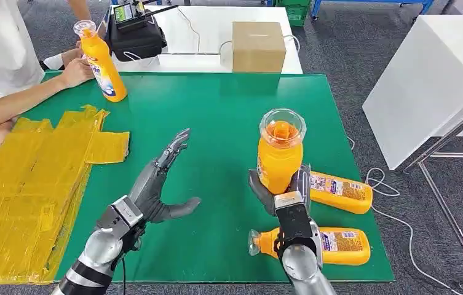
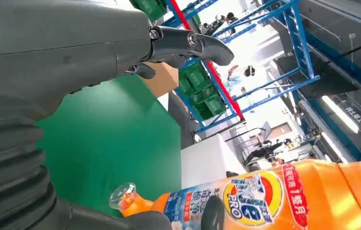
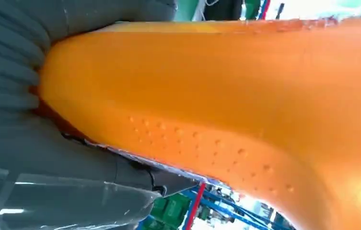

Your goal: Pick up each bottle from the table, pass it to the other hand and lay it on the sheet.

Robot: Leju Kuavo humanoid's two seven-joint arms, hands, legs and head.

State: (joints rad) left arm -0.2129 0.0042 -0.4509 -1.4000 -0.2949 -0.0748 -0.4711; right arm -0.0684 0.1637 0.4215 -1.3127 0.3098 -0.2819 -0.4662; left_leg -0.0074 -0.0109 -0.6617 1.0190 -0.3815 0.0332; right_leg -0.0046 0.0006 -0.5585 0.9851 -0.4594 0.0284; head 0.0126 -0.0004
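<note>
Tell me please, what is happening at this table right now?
The right hand holds an orange bottle upright above the green table. The left hand waits open beside it, ready to receive. Two bottles lie near the right arm. A person holds another bottle by the yellow sheet.

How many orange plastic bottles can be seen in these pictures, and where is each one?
4. One orange plastic bottle is upright in the right hand. Two lie on the green mat by that arm, near and farther. A person's hand holds the fourth at the far left.
</note>
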